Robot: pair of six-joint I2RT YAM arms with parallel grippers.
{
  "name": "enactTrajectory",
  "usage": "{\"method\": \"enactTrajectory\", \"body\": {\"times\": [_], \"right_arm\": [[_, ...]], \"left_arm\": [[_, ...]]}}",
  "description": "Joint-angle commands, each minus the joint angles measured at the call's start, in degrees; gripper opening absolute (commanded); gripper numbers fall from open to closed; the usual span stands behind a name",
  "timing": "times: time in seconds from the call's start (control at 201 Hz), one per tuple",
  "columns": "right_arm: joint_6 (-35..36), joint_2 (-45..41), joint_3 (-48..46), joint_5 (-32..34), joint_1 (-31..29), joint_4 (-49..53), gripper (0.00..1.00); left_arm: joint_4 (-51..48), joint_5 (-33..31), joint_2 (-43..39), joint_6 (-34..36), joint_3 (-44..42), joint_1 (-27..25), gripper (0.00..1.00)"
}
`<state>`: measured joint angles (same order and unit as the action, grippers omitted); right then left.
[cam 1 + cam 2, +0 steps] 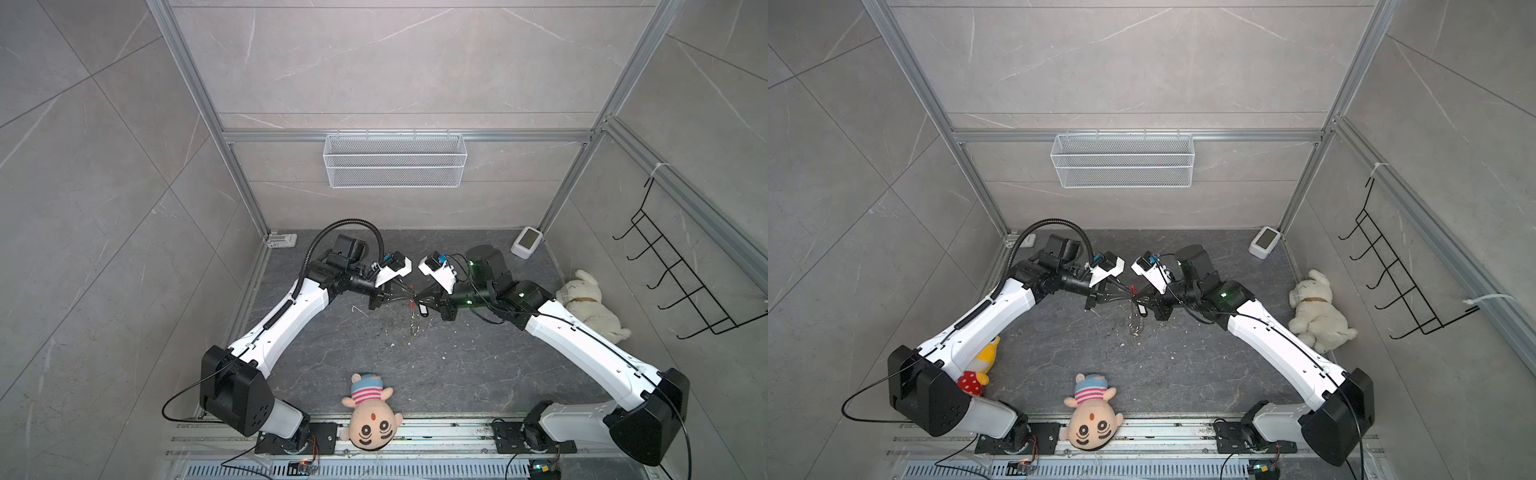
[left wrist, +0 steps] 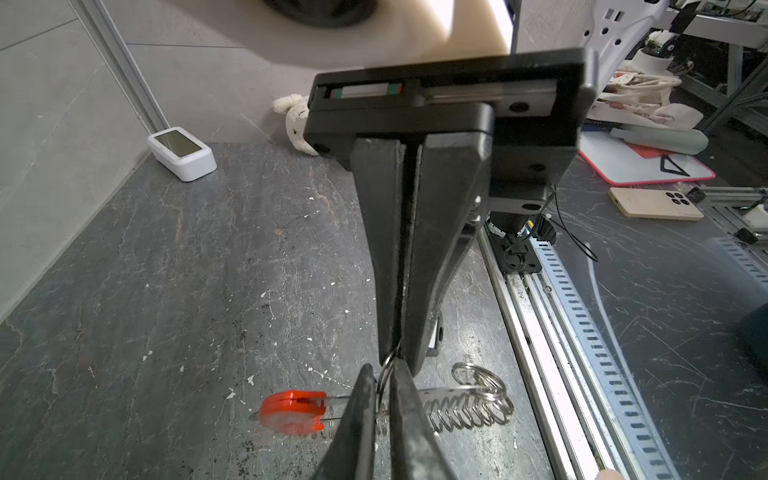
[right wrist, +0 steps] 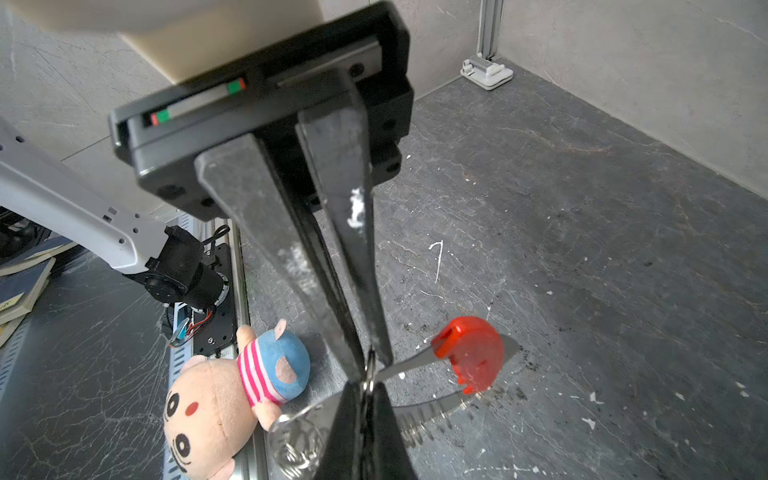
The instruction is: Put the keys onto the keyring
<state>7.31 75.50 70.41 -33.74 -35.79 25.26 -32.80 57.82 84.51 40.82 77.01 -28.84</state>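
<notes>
White mesh basket [image 1: 395, 170] hung at rear, left gripper [image 3: 376, 359] and right gripper [image 2: 398, 353] each clamped tight on keyring [image 2: 457, 409], plush doll [image 1: 372, 419] at front.

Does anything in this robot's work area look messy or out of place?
Yes. A plush doll lies with its head over the front metal rail, a white plush dog lies by the right wall, and white flecks litter the dark floor. Toys seem unrelated to the job.

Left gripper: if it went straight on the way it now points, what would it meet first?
The right gripper: its fingertips stand tip to tip with the left gripper, a small silver ring pinched between them, judging by the left wrist view.
</notes>
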Motion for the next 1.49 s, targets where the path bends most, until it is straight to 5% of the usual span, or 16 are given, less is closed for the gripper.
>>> {"method": "enactTrajectory", "body": {"times": [0.0,0.154,0.453,0.638,0.707,0.872,0.986,1.096,1.156,1.295,1.49], "right_arm": [[-0.38,-0.63,3.13,-0.34,-0.39,-2.63,0.0],[-0.26,-0.58,3.29,-0.5,-0.43,-2.23,0.0],[-0.49,-0.69,3.07,-1.24,-0.49,-2.49,0.0],[-0.62,0.14,3.37,-1.85,-0.49,-2.47,0.0],[-0.79,0.41,3.47,-2.01,-0.58,-2.57,0.0],[-1.66,0.39,3.25,-1.15,-0.53,-2.67,0.0],[-2.56,-0.48,2.46,-0.5,-0.59,-3.08,0.0],[-3.54,-1.92,1.43,1.17,-0.55,-3.06,0.06],[-4.01,-2.89,0.75,2.36,-0.48,-3.11,0.2],[-6.03,-5.78,-1.4,4.46,0.25,-4.6,0.36],[-9.38,-6.89,-4.3,0.42,3.53,-6.97,0.38]], "left_arm": [[-3.29,2.82,0.81,1.02,0.41,-0.21,0.08],[0.24,2.99,-0.23,-1.24,-1.42,0.52,0.23],[2.87,4.26,-0.06,-3.22,-1.52,0.98,0.23],[2.84,5.37,0.3,-3.31,-0.5,0.98,0.14],[2.65,5.83,0.59,-3.23,-0.15,0.98,0.0],[2.66,8.34,0.53,-1.86,-0.77,0.98,0.0],[14.02,9.91,-1.41,-8.07,-6.01,1.39,0.0],[24.75,11.03,-3.07,-14.86,-10.33,2.2,0.0],[28.68,12.09,-3.37,-17.93,-11.7,2.68,0.0],[36.05,11.84,-4.33,-22.88,-14.44,2.92,0.0],[41.22,11.61,-5.27,-26.56,-15.96,3.0,0.0]]}}
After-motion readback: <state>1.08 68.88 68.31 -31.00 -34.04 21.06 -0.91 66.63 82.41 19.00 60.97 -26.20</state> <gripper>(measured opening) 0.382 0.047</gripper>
